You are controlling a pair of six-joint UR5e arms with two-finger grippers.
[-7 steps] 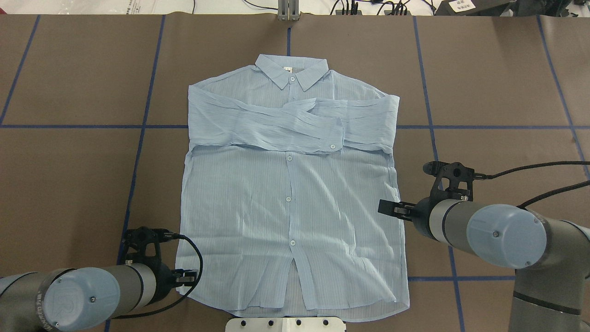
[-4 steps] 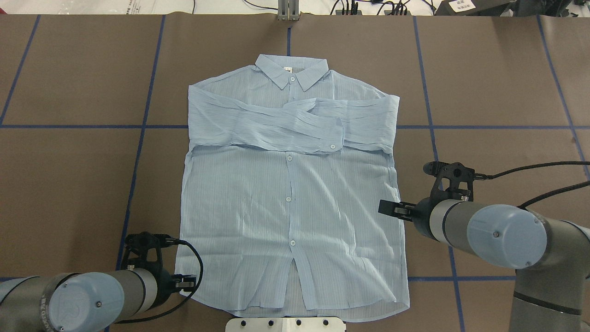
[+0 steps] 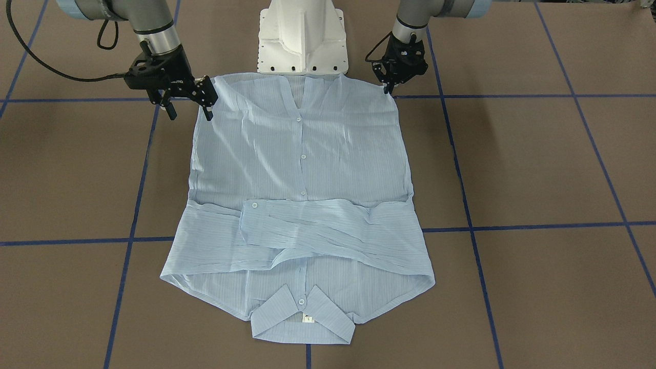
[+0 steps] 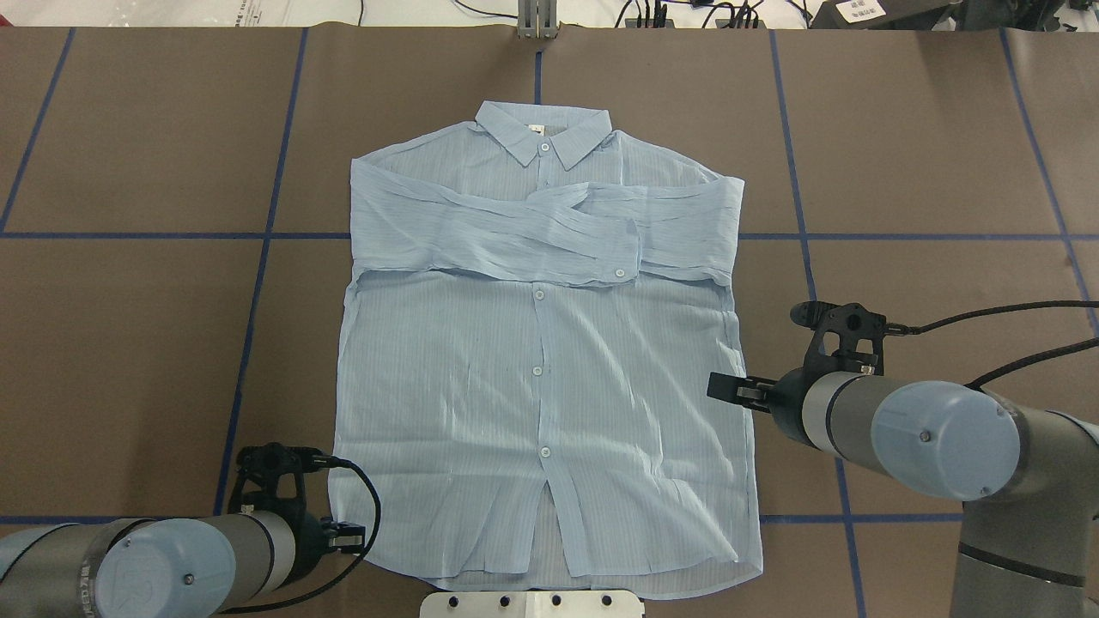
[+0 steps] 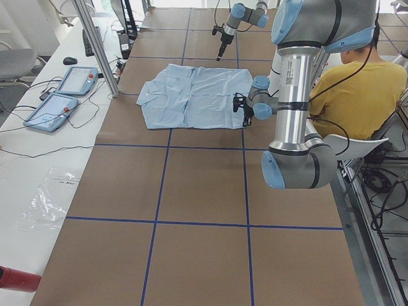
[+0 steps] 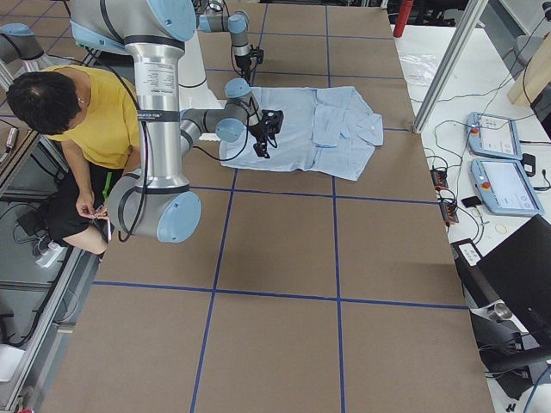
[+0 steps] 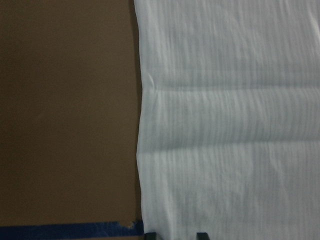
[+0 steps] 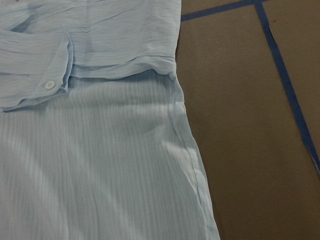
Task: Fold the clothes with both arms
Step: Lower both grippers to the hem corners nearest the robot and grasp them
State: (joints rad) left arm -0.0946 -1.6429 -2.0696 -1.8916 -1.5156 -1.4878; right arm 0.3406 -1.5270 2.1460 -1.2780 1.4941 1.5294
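Left claw (image 4: 349,537) slid back beside shirt (image 4: 481,386), brown blue-taped table (image 4: 129,343), tablets (image 5: 67,81) alongside

Brown table (image 4: 129,343), blue tape grid lines (image 4: 129,233), pale-blue shirt (image 4: 481,412) lying flat

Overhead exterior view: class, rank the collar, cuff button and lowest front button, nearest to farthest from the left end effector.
1. Lowest front button, robot's side.
2. Cuff button, middle, right of centre.
3. Collar, far side.

Brown table (image 4: 129,343) gridded with blue tape lines (image 4: 266,235); white pedestal base (image 3: 302,36) (bolted) at middle of one long edge; cables (image 4: 730,15) beyond the opposite edge.
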